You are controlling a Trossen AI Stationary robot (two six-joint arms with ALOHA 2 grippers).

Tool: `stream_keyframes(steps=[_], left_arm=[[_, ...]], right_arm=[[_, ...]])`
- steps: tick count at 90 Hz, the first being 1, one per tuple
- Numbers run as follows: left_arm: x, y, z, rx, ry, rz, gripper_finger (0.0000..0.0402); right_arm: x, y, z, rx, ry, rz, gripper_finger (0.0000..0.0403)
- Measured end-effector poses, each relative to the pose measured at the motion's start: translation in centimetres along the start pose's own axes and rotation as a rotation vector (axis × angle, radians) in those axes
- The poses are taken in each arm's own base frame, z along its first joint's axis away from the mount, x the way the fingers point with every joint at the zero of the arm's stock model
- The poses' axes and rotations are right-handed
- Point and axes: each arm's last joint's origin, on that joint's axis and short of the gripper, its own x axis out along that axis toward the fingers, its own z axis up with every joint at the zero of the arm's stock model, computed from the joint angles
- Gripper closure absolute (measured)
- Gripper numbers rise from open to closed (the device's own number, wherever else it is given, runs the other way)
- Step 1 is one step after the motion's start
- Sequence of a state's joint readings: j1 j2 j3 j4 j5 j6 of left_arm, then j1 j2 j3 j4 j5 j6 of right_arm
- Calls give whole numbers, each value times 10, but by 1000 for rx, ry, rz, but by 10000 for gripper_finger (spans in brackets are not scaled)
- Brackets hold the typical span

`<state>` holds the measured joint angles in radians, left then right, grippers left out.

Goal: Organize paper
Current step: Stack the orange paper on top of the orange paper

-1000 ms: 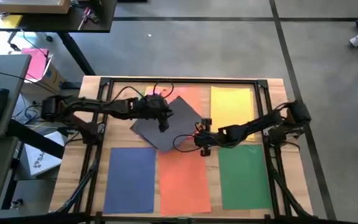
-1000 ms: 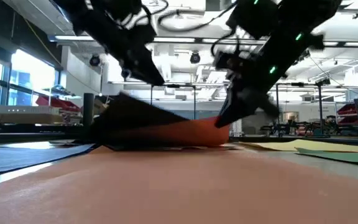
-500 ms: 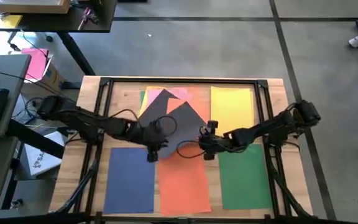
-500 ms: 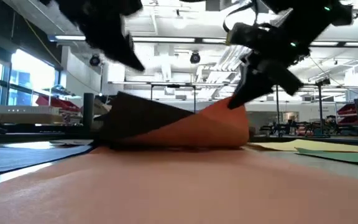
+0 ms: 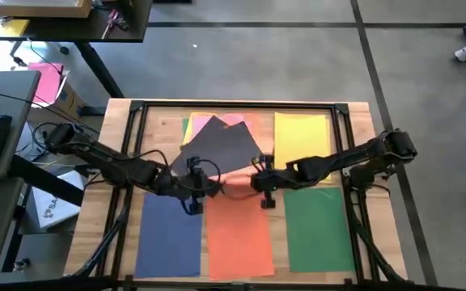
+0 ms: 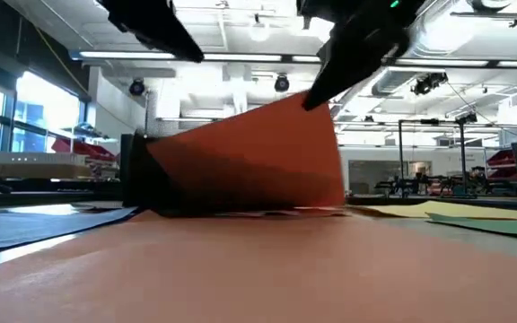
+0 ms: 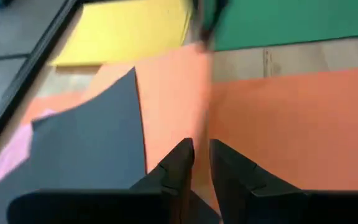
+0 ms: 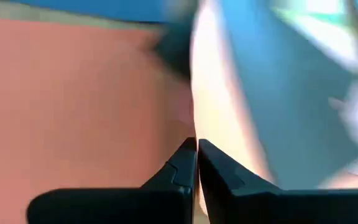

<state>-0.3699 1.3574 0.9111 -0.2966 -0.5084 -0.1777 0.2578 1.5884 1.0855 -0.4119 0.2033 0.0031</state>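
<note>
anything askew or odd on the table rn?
Yes. The dark grey paper sheets lie rotated over the pink and orange sheets at the table's far middle. The right tool pinches one orange sheet's edge, holding it raised and curled. Others lie flat.

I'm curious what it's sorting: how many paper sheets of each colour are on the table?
Orange sheets: 3, one lifted
Blue sheet: 1
Green sheets: 2
Yellow sheets: at least 2
Dark grey sheets: 2
Pink sheet: 1
Total: at least 11
</note>
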Motion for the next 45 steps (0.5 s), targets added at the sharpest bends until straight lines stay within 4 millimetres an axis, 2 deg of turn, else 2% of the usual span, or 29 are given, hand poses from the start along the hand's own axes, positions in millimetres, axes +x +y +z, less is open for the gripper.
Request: stream_keyframes(steps=[11,24,37,45], left_arm=[[15,-7,-17,-10,70,-5,360],[29,-12,-34,-40,134,21,360],[36,-15,-40,-67,157,30,360],[38,-17,-40,-78,159,24,360]], right_arm=[[-3,35,-5,-88,-33,93,403],[-15,78,-6,-208,-123,186,403],[-29,114,-11,-268,-173,281,403],[-31,133,-16,-257,-176,302,403]])
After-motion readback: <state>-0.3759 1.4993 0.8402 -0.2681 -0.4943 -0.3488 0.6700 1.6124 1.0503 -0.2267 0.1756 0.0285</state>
